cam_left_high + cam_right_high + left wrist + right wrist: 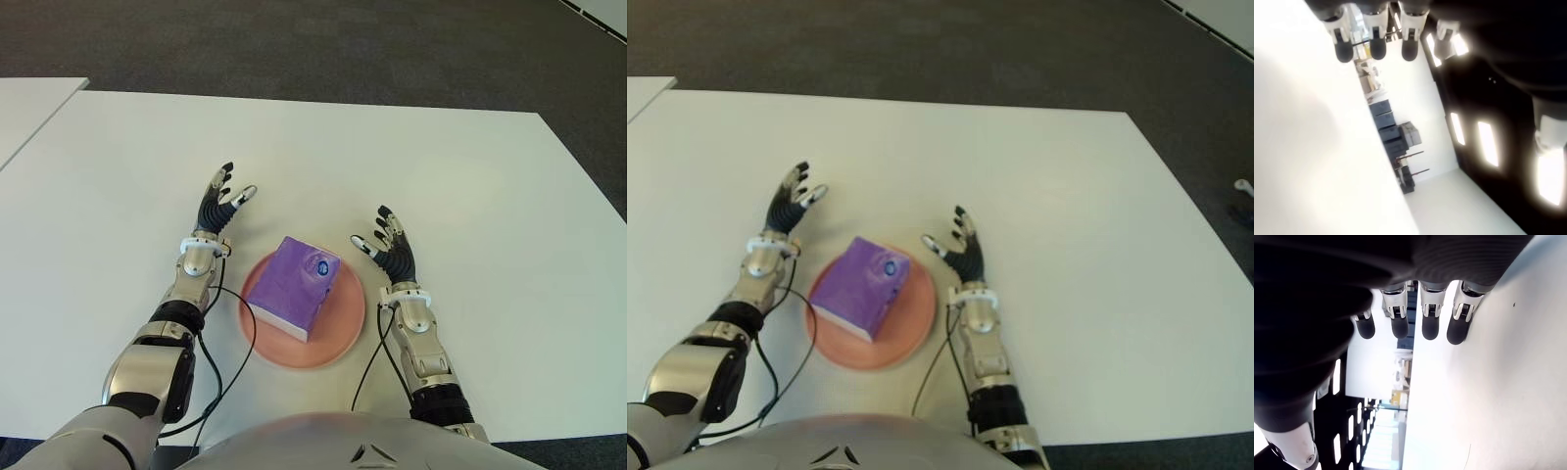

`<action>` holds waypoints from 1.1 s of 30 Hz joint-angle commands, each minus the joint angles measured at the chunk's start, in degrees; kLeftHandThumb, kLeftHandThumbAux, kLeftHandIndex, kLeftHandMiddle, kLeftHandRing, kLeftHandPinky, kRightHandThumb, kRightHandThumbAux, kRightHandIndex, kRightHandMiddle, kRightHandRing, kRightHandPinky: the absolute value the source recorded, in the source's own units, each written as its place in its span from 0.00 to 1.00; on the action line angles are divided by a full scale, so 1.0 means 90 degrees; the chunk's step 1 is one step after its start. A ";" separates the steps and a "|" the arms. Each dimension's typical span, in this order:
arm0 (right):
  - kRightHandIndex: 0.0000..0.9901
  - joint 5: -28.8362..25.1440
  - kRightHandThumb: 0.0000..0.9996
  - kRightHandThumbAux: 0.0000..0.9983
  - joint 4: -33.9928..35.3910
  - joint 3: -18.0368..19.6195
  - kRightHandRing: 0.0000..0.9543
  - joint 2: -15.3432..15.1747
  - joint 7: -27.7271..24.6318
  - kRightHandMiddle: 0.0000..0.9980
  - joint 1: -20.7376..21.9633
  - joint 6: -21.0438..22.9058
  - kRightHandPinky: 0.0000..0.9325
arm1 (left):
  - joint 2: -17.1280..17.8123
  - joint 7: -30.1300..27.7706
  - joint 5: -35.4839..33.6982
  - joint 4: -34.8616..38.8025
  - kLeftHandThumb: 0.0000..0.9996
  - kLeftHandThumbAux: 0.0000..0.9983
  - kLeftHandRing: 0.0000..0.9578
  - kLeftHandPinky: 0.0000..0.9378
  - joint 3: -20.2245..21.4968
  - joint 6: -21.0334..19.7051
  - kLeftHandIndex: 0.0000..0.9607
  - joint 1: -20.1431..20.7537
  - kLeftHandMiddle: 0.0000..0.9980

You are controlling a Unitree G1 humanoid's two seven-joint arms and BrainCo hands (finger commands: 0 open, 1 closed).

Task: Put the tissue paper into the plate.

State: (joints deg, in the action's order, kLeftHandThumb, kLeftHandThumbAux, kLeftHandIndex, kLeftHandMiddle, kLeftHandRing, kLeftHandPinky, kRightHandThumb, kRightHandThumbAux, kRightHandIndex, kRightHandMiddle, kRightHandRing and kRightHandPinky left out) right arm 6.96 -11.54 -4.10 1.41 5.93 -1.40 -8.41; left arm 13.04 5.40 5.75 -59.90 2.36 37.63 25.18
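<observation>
A purple tissue pack (294,285) lies flat in the pink plate (345,325) near the table's front edge. My left hand (220,206) is to the left of the plate and a little beyond it, fingers spread and holding nothing. My right hand (390,250) is just right of the plate, palm toward it, fingers straight and holding nothing. Neither hand touches the pack. In the wrist views the straightened fingers (1422,316) of the right hand and the left hand's fingers (1376,36) point out over the white table, with no object between them.
The white table (470,206) stretches wide on all sides of the plate. A second white table (29,108) adjoins at the far left. Dark carpet lies beyond the far edge. Black cables (230,343) run along my forearms beside the plate.
</observation>
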 commanded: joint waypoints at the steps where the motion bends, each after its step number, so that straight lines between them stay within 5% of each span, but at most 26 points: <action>1: 0.00 -0.0021 0.21 0.71 -0.0280 0.0012 0.07 0.0022 -0.0020 0.05 -0.0277 0.0402 0.12 | 0.0110 -0.0259 0.0100 -0.0251 0.00 0.49 0.00 0.00 -0.0089 0.0121 0.00 -0.0145 0.00; 17: 0.00 -0.0048 0.19 0.72 -0.0373 0.0040 0.08 -0.0011 -0.0049 0.06 -0.0247 0.0261 0.13 | 0.0161 -0.0041 0.0354 -0.0693 0.03 0.48 0.00 0.00 -0.0263 0.0605 0.00 -0.0341 0.00; 33: 0.00 -0.0060 0.18 0.72 -0.0472 0.0091 0.08 -0.0074 -0.0109 0.05 -0.0219 0.0127 0.13 | -0.0642 -0.0529 -0.0467 -0.0958 0.00 0.52 0.00 0.00 0.0256 0.0345 0.00 -0.0698 0.00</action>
State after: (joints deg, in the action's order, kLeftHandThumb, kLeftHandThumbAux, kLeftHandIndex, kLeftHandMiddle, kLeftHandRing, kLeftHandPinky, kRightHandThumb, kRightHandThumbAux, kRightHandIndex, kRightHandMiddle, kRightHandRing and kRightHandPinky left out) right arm 6.74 -13.18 -3.47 0.93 5.32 -1.25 -9.41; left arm 10.41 2.01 2.47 -65.66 4.18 43.59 23.27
